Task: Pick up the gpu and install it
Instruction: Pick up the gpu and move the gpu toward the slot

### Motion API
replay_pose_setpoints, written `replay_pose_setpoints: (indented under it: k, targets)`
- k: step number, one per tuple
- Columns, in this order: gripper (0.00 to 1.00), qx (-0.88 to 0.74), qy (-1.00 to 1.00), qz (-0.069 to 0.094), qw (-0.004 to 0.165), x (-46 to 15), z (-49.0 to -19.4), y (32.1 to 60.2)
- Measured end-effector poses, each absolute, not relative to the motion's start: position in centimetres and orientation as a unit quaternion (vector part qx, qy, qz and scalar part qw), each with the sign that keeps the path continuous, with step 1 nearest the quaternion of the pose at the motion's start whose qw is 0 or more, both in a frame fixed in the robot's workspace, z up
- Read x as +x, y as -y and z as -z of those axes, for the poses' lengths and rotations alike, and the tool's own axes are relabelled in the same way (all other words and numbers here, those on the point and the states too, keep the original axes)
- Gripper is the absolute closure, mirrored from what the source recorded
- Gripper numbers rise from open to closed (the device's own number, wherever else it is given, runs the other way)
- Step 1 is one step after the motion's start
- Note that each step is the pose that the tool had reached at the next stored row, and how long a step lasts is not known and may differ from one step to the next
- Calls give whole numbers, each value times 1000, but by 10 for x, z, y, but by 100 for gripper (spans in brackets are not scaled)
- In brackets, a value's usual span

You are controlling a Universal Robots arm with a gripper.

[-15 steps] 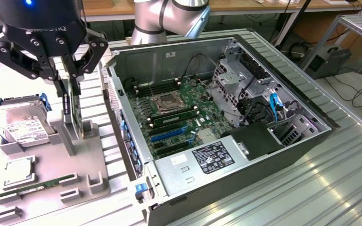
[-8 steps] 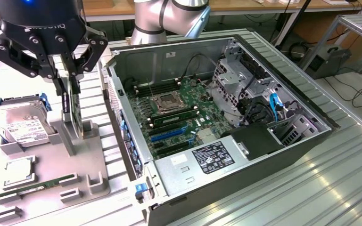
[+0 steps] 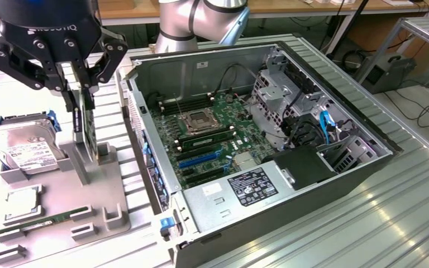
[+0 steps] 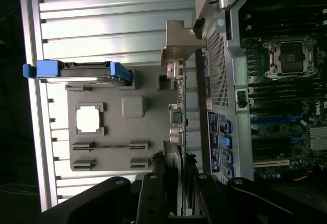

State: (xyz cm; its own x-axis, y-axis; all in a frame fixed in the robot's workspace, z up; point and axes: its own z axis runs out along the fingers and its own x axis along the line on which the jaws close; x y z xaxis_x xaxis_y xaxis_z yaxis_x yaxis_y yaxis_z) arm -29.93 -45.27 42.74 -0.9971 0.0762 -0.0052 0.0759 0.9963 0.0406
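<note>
— So, where's the gpu (image 3: 89,134)?
— At ten o'clock in the exterior view: one card, upright on edge over the grey tray (image 3: 114,195). The one open computer case (image 3: 199,72) is at its three o'clock.
— And the gripper (image 3: 80,103)?
— Clenched on the card — two fingers (image 4: 158,183), one on each face.
— Anything else on the tray?
— One hard drive (image 3: 24,148), one processor (image 3: 22,202), one RAM stick (image 3: 47,218), towards eight o'clock. Whether the card's lower edge sits in its stand, I can't tell.

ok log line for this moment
gripper: shut on gpu | gpu: upright at gray tray | pc case: open, gpu not in it
</note>
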Motion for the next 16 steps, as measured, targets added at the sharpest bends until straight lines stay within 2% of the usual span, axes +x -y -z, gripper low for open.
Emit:
replay_pose_setpoints:
  k: [16]
  targets:
    - [74,38,-999,-20,3,-293,-428,453]
